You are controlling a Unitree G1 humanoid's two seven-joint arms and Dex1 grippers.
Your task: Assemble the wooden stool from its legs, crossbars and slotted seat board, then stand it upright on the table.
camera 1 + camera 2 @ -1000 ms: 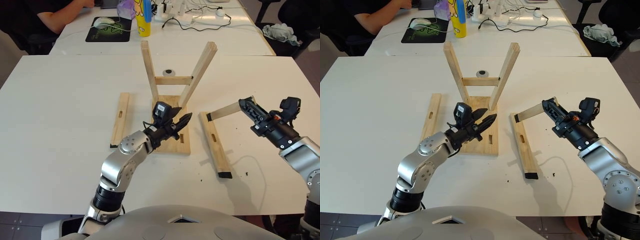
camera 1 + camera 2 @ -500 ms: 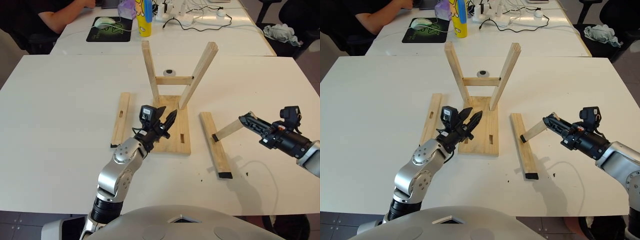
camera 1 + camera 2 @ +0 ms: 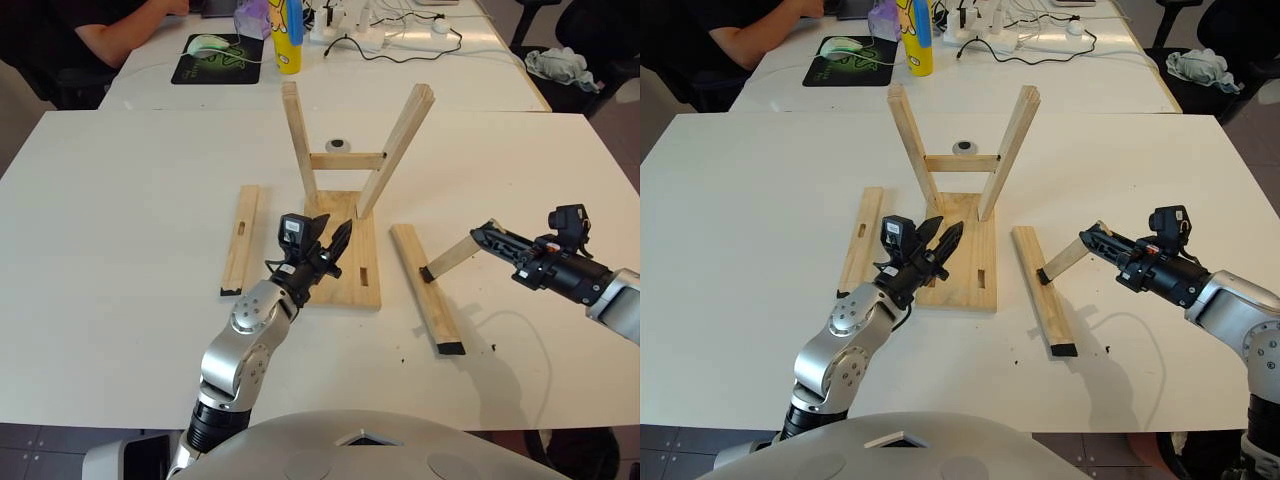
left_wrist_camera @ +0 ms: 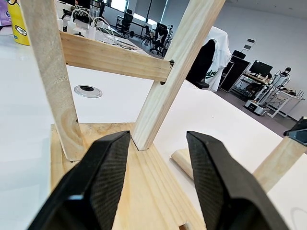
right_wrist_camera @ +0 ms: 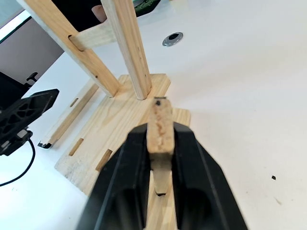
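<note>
Right now the right jaws pinch a short crossbar (image 3: pixel 452 257) by its upper end. It slopes down so that its dark-tipped lower end meets the loose leg (image 3: pixel 432 300), which lies flat on the tabletop (image 3: pixel 120 200) just right of the seat board (image 3: pixel 352 278). The step in hand looks like seating that end in the leg's slot (image 5: pixel 160 193). Whether the tip sits over the slot, beside it or partly in it I cannot tell.

To do it well, the crossbar likely has to come nearer upright before any push, since at this slant the tip would probably skid along the leg or shove it sideways. Nothing pins the leg, so pressure should go straight down, and gently. Lining the crossbar's narrow face up with the length of the slot matters too.

The left jaws are spread and hover low over the seat board, by the foot of the two standing legs (image 3: pixel 399 148) joined by the fitted crossbar (image 3: pixel 347 160), gripping nothing. They could steady the loose leg instead, if reach allows. A second loose leg (image 3: pixel 241 238) lies left of the board, waiting.
</note>
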